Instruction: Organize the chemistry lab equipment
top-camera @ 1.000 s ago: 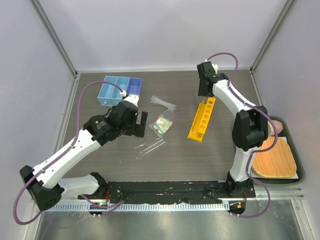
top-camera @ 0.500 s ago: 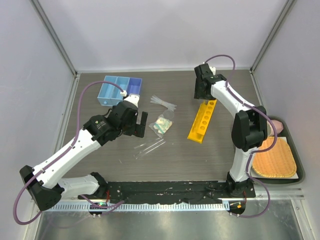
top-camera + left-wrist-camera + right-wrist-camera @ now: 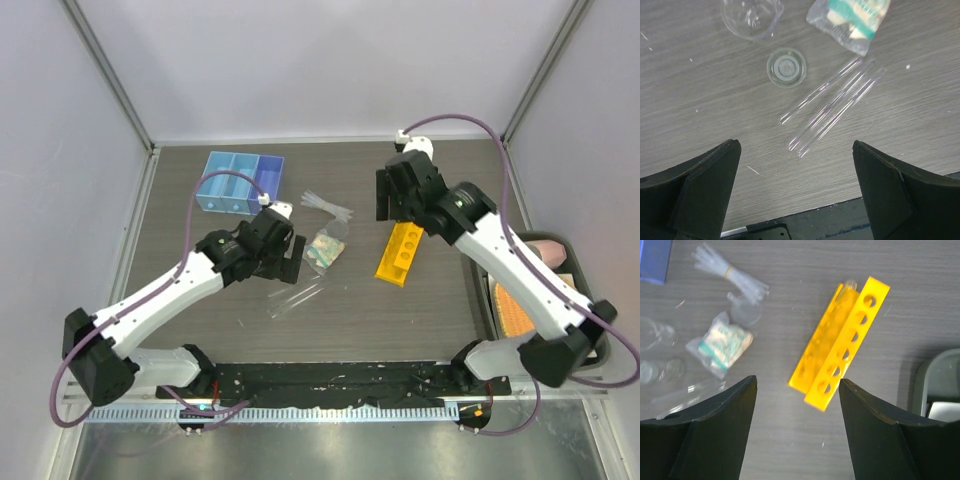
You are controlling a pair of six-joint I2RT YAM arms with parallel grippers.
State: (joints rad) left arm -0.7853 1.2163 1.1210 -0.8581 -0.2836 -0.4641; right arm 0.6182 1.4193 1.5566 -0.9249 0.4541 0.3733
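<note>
The left pincer (image 3: 794, 146) hung over the grey wood-grain bench (image 3: 700, 100), its two black fingers (image 3: 700, 185) spread wide with nothing between them. Under it lay three thin clear glass tubes (image 3: 832, 102), side by side and slanted. A small round clear dish (image 3: 786, 66) sat near them but apart, and beyond it a small clear beaker (image 3: 752, 17) was cut off by the upper edge of that view. A clear packet with green and beige contents (image 3: 850, 17) lay close to the far ends of the tubes; whether it touched them could not be told. Seen from above, this pincer was just left of the packet. The right pincer (image 3: 797, 380) was likewise wide apart and empty, poised above the long yellow plastic rack with round holes (image 3: 840, 355), which lay slanted on the bench right of the packet. A bundle of clear plastic droppers (image 3: 725, 270) lay beyond the packet, towards the back. A blue compartment tray (image 3: 240, 183) stood at the far left of the bench. At the right edge a dark tray (image 3: 597, 318) held an orange woven mat (image 3: 515, 312) and a pink cup (image 3: 550, 248), both partly hidden by the right arm.
</note>
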